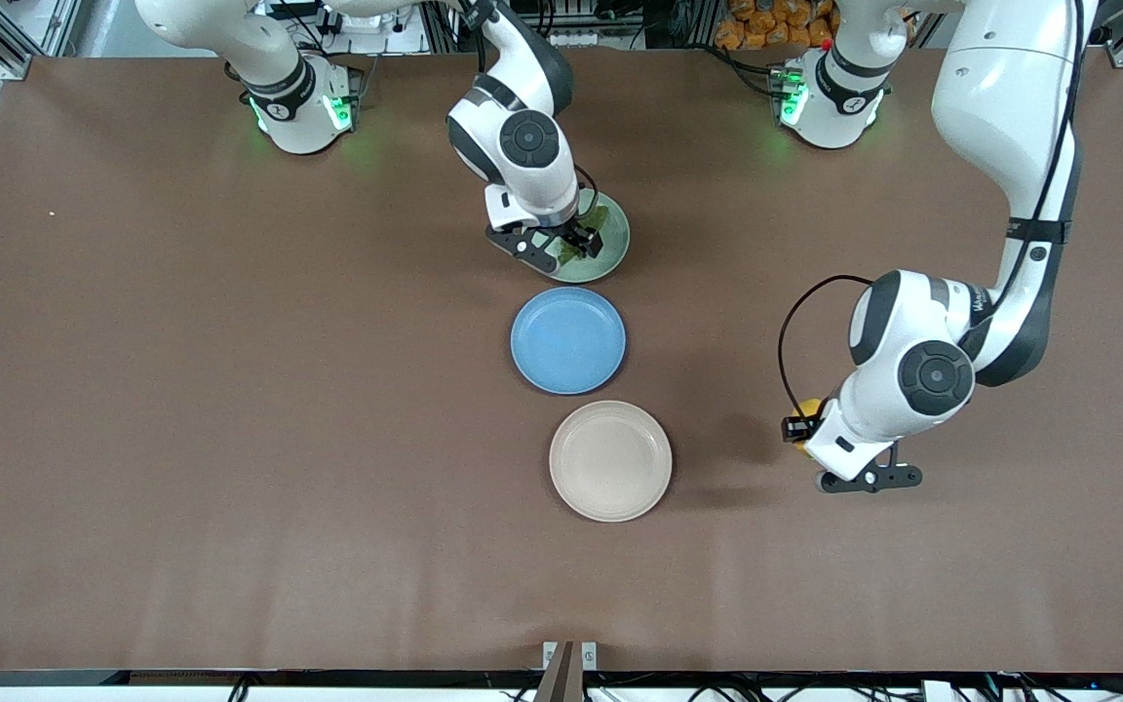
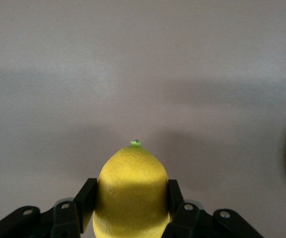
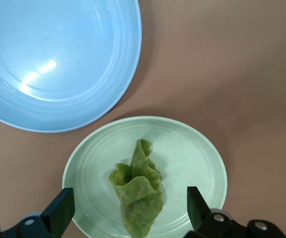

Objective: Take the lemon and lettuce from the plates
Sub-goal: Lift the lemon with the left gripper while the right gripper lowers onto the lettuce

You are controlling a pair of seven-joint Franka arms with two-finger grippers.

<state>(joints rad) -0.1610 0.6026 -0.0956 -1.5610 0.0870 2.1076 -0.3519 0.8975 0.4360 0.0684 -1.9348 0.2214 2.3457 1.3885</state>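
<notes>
Wrinkled yellowish green lettuce leaf (image 3: 139,191) lies on the pale mint round plate (image 3: 202,158), long axis crosswise between the spread fingers of the right end effector (image 3: 128,208) above, while the left end effector (image 2: 132,210), over bare tabletop (image 1: 230,439), clamps the small yellow oval lemon (image 2: 132,191).

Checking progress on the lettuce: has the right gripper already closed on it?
No: in the right wrist view the right gripper stands open, its fingers either side of the lettuce lying on the mint green plate.

Bright even light, soft shadows, slight glare
</notes>
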